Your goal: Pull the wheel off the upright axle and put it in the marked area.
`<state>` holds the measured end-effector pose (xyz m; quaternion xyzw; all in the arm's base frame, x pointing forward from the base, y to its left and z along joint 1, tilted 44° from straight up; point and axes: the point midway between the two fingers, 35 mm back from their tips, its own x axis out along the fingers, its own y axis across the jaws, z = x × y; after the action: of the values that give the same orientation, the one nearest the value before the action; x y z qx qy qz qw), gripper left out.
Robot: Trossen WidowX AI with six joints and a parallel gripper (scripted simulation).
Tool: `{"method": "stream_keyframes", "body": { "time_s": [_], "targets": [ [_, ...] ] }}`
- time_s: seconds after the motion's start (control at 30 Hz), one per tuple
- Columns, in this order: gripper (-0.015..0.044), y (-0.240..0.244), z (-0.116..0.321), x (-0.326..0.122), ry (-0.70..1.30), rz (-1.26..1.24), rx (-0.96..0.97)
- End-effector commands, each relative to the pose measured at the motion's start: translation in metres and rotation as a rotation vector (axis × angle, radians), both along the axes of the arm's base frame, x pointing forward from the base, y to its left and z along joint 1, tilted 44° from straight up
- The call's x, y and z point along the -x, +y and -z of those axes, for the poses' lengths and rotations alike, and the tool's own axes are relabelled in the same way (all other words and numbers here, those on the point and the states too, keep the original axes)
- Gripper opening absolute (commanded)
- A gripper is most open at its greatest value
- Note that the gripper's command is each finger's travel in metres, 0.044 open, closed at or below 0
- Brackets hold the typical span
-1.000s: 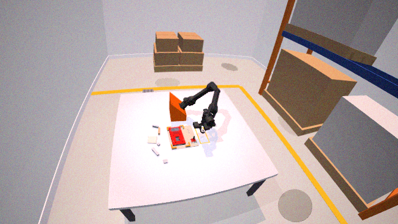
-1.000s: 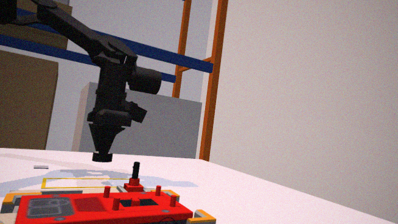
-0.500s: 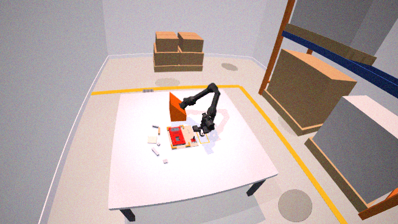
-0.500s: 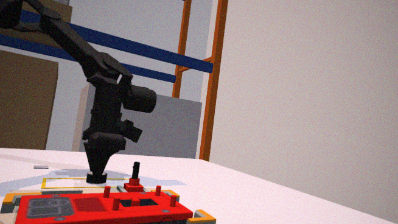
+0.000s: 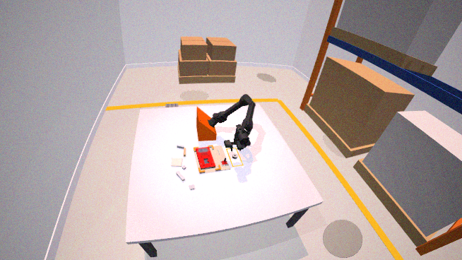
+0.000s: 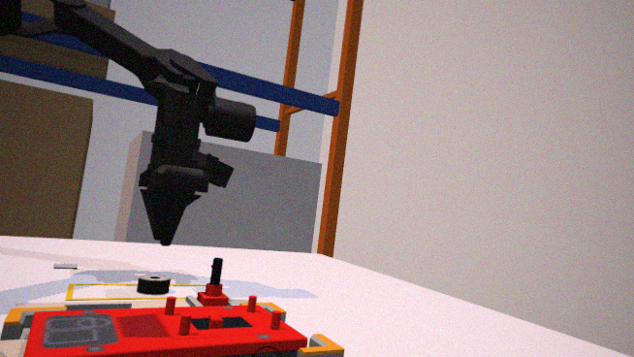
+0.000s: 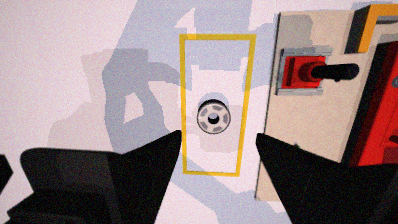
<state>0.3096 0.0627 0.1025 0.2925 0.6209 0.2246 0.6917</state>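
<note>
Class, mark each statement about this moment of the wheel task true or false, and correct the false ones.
1. The wheel lies flat inside the yellow marked area. True.
2. The gripper is shut on the wheel. False: it is open, hanging above the wheel and clear of it.
3. The axle is bare. True.
4. The wheel touches the yellow outline. False: it sits near the middle, apart from every side.
5. The axle stands inside the marked area. False: it stands on a red base on the board beside it.
</note>
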Motion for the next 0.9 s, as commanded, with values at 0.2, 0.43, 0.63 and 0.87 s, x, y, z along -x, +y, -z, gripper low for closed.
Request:
{"method": "stream_keyframes", "body": {
  "time_s": [0.2,0.43,0.63,0.87],
  "targets": [
    [0.0440,-0.049,-0.006,0.082,0.011,-0.009,0.001],
    [0.0440,-0.052,-0.007,0.090,0.011,-0.010,-0.003],
    [0.0440,-0.052,-0.007,0.090,0.011,-0.010,-0.003],
    [0.0440,-0.052,-0.007,0.090,0.011,-0.010,-0.003]
  ]
}}
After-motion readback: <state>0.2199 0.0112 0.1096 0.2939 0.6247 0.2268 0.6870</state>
